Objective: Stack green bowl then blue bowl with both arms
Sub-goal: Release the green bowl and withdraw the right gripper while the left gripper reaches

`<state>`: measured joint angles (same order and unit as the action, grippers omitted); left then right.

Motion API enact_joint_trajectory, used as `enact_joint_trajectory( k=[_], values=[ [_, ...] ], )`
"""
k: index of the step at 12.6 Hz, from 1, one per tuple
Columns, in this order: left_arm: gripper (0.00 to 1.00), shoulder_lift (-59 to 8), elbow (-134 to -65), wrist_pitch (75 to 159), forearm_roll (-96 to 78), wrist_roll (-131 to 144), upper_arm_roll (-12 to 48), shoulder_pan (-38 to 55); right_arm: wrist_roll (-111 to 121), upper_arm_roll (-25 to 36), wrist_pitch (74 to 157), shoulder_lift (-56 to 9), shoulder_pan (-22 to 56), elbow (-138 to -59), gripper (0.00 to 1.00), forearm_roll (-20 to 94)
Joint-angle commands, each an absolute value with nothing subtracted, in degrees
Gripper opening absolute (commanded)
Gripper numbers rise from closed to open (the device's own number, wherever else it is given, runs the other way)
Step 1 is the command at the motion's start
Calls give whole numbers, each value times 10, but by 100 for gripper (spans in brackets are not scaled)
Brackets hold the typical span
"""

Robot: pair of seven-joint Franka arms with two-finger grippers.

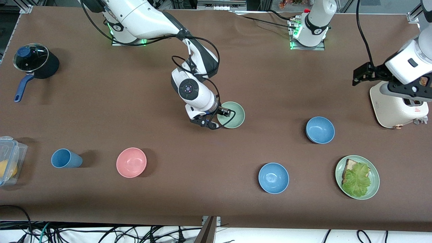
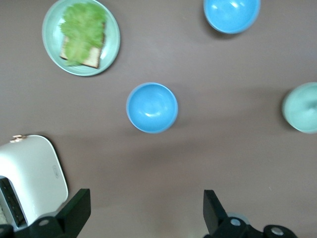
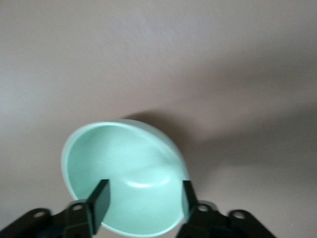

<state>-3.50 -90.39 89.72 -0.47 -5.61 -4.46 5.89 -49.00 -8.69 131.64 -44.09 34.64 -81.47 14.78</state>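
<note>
My right gripper (image 1: pixel 225 114) sits at the green bowl (image 1: pixel 233 115) near the table's middle, fingers parted with one inside the rim and one outside, letting go of its wall. My left gripper (image 2: pixel 143 213) hangs wide open and empty above the toaster (image 1: pixel 395 108), not yet over the blue bowl (image 1: pixel 320 130).
</note>
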Motion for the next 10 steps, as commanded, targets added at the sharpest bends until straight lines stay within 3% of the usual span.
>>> enact_joint_trajectory(
  k=[1,7,10],
  values=[
    [100,-32,-954,965,7,-59,-52,33,-400,-87,1251,-423,314,-793,100,138],
    [100,-108,-975,969,7,-63,-71,39,-87,-44,1078,-355,173,-792,100,126],
    [100,-144,-1036,1065,7,-85,-71,39,-7,-7,1036,-324,112,-792,100,116]
  ],
)
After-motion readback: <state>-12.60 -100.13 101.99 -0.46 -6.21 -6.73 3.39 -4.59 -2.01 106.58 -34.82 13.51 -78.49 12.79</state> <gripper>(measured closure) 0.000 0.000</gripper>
